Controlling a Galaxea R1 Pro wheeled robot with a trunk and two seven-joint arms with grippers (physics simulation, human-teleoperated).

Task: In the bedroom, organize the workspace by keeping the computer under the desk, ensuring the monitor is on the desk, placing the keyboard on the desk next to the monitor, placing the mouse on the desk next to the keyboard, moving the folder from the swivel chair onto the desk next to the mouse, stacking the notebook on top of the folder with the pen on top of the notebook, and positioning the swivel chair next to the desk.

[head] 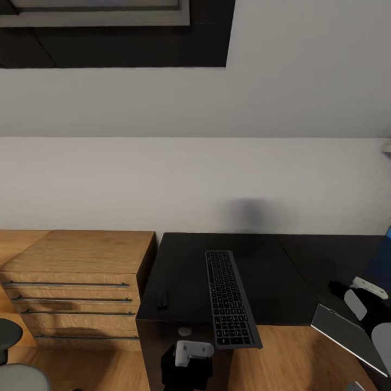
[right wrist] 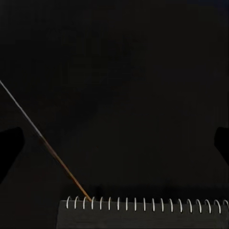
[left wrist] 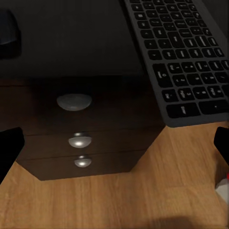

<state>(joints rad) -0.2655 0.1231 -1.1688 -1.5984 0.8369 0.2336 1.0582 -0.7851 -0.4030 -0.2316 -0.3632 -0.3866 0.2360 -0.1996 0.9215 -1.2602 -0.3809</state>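
The long dark-grey keyboard (head: 228,298) lies front to back on the black desk (head: 271,271), its near end overhanging the front edge (left wrist: 183,52). The small black mouse (head: 162,300) sits to its left near that edge. My left gripper (head: 191,354) hangs open in front of the desk's drawer unit (left wrist: 81,124). My right gripper (head: 369,304) is over the desk's right part with its fingers wide apart. A grey spiral-bound notebook (head: 347,336) (right wrist: 143,212) lies close under its palm; contact cannot be told. Monitor, computer, pen and folder are out of view.
A light-wood chest (head: 76,282) with bar handles stands against the desk's left side. A white wall runs behind. Something flat and blue (head: 386,255) shows at the right edge. Grey rounded shapes (head: 13,358) sit at the lower left. Wood floor (head: 282,358) lies before the desk.
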